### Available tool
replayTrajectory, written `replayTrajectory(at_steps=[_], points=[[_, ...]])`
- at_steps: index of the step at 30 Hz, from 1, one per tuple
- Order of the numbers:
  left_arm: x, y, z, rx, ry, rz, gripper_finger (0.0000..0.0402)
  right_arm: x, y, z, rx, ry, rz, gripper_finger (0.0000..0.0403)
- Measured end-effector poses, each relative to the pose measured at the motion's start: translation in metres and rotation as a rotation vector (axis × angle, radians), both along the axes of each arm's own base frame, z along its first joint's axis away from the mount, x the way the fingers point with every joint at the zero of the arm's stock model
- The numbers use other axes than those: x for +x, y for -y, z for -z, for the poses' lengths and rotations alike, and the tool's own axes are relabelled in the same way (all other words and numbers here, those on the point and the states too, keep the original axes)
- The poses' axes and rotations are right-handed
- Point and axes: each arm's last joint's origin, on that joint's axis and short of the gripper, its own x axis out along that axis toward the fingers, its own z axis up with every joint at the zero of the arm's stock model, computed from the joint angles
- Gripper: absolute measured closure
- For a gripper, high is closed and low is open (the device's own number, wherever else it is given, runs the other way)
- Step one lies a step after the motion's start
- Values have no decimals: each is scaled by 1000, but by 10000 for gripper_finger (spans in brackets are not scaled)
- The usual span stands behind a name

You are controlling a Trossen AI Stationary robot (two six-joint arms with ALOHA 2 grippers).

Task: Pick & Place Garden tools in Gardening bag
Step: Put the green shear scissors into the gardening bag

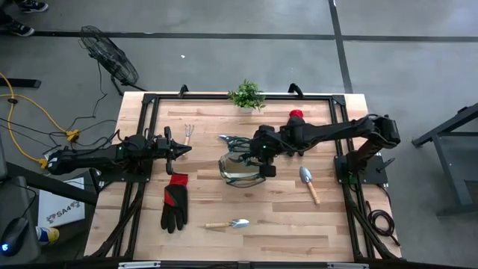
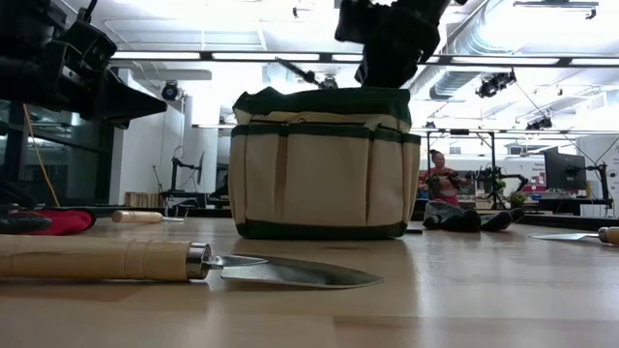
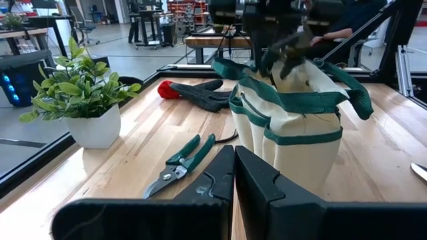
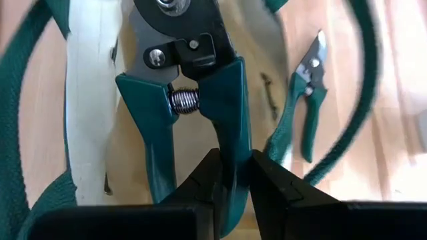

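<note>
**Shears pinched over the open gardening bag**

The right gripper [image 1: 263, 152] is positioned above the open mouth of the gardening bag [image 1: 240, 169], which stands upright near the middle of the table [image 1: 328, 224]. Its fingers [image 4: 267, 183] are pinched on one teal handle of a pair of pruning shears [image 4: 183, 100], whose blade end is pointed out to the left above the bag's mouth. In the right wrist view the spring between the two handles is seen, and the cream lining and dark green trim of the bag are seen behind the tool.

A second pair of shears [image 3: 179, 161] is laid flat on the table just beside the bag, on the side toward the small potted plant [image 1: 247, 95] at the far edge.

The left gripper [image 1: 181, 149] is held above the table, well apart from the bag, with its fingers [image 3: 263, 180] pressed together on nothing.

One black glove with a red cuff [image 1: 175, 201] is laid near the left gripper, toward the front edge. A second glove [image 3: 193, 92] is laid beyond the bag, under the right arm. A small hand rake [image 1: 189, 133] is seen beside the left arm. A wooden-handled trowel [image 1: 227, 223] is laid near the front edge, and another trowel [image 1: 308, 182] is laid to the right of the bag.

A person [image 2: 437, 177] is seen in the room beyond the table.
</note>
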Motion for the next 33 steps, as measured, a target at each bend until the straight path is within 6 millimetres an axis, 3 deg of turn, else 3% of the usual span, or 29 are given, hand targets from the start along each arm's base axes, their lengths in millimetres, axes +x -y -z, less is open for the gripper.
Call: replayTrajectory(at_steps=[18, 28, 33], points=[[0, 0, 0, -1, 0, 6, 391, 12, 0, 25, -15, -73, 8, 357], [0, 0, 0, -1, -1, 7, 391, 10, -2, 21, -33, -59, 25, 357], [0, 0, 0, -1, -1, 7, 391, 5, -5, 9, -18, -19, 38, 357]])
